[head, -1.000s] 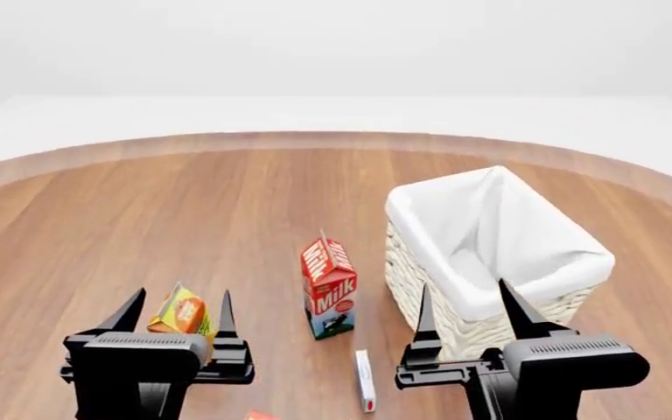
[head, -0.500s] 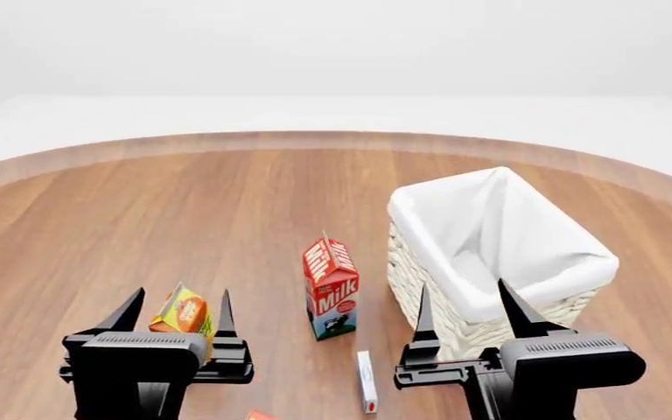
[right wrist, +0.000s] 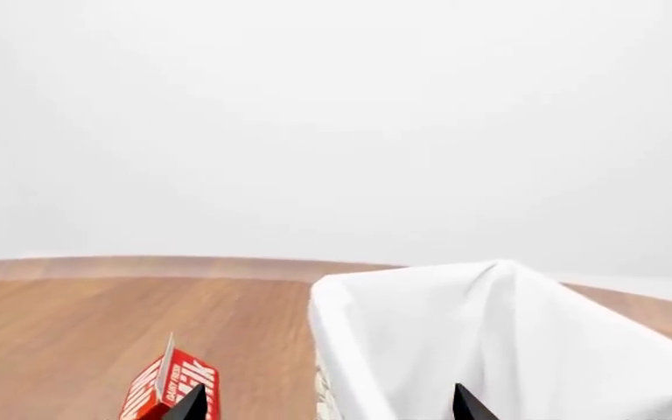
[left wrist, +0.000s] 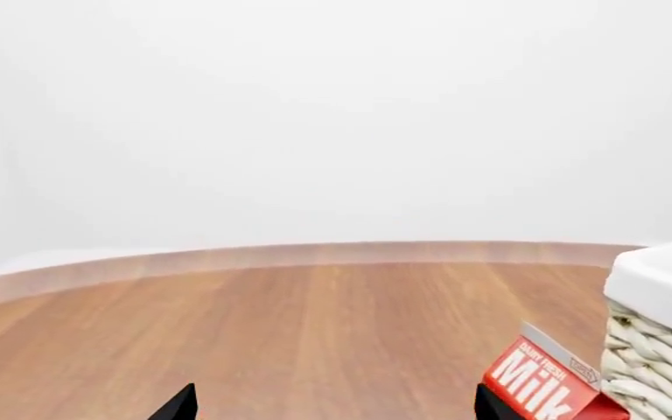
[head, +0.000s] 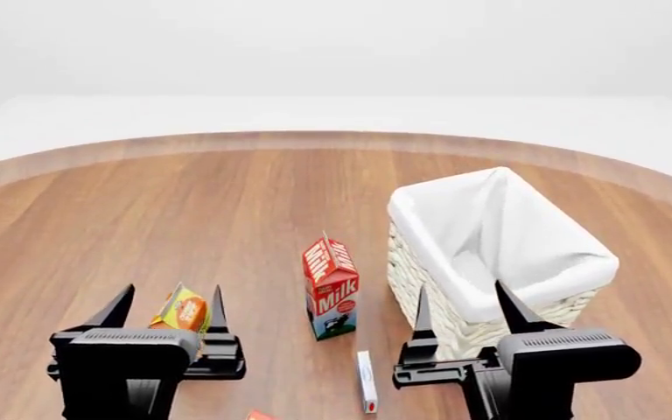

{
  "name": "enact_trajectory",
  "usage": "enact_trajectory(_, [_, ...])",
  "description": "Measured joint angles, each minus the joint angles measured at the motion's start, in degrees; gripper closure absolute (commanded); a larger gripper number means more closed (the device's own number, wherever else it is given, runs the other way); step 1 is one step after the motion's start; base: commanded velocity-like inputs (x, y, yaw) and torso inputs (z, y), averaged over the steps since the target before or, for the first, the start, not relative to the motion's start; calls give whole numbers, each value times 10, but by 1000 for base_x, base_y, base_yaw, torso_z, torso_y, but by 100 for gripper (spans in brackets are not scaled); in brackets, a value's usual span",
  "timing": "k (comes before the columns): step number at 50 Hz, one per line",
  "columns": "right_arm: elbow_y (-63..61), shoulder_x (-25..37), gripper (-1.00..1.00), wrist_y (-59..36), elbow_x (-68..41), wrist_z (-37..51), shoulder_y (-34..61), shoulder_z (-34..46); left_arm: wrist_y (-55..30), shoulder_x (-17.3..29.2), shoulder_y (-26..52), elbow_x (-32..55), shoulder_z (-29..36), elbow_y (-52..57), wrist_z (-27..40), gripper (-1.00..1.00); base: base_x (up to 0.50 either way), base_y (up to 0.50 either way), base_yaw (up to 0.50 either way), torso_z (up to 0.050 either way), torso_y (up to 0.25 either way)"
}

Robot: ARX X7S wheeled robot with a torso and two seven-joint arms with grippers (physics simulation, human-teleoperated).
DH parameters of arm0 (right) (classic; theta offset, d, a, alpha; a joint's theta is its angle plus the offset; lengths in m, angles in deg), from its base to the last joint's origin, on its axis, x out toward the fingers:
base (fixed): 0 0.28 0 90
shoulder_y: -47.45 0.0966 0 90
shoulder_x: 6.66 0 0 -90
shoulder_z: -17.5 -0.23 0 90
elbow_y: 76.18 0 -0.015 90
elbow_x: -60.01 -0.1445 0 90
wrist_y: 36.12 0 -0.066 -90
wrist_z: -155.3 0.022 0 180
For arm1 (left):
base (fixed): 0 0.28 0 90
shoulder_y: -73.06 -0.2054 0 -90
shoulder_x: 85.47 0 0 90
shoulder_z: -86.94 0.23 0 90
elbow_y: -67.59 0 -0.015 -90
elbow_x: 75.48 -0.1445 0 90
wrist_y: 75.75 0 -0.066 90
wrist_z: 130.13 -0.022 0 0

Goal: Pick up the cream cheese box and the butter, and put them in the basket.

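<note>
Fingers of the left gripper (head: 164, 315) stand spread and empty, an orange juice carton (head: 185, 312) showing between them on the desk (head: 196, 210). The right gripper (head: 465, 313) is likewise spread, holding nothing, with the basket (head: 493, 249) just beyond its fingers. The cream cheese box (head: 367, 381) lies flat between both grippers, near a milk carton (head: 330, 287). The butter (head: 260, 416) barely shows at the frame's bottom edge.

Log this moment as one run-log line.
left gripper: open, empty | right gripper: open, empty | thin white cream cheese box: on table | pale wicker basket: empty | phase: pre-grasp
</note>
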Motion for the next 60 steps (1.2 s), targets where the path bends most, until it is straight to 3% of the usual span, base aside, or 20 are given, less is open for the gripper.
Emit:
enact_trajectory(35, [-43,17,-100,-59,-39,-2,4,21,-34,32,25,56,-86,5,10,-100,0,0,0,0,0])
enact_trajectory(60, [-91,59,-100,-131,-76,-39,32,59,4,33,18,53,-93,-30,2,-100,0,0,0,0,0])
